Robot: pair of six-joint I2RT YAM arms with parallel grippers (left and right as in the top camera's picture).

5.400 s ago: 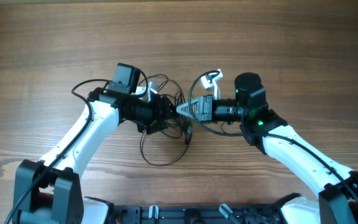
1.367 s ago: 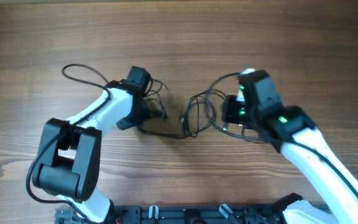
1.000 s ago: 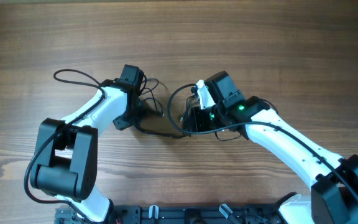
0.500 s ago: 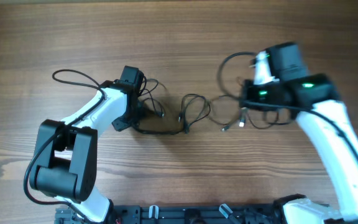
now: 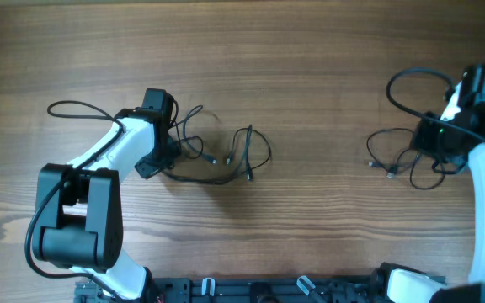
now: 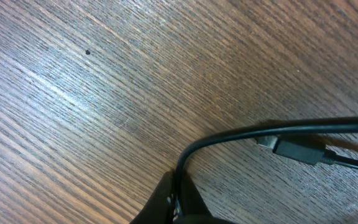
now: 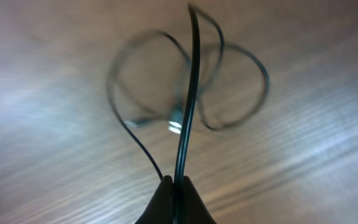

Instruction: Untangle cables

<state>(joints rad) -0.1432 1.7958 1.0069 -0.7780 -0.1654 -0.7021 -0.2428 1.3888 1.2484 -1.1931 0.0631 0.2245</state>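
Wood-grain surface point(image 5: 310, 50) bears two cable tangles, well apart: first tangle point(image 5: 250, 156) pinched in the closed left fingers point(image 6: 174, 202), second tangle point(image 5: 407, 156) clamped in the closed right fingers point(image 7: 174, 198).

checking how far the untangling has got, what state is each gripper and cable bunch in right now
left gripper: shut on left cable bunch
right gripper: shut on right cable bunch
left cable bunch: loose loops on the table, one strand pinched
right cable bunch: loose loops, one strand pinched, well apart from left cable bunch
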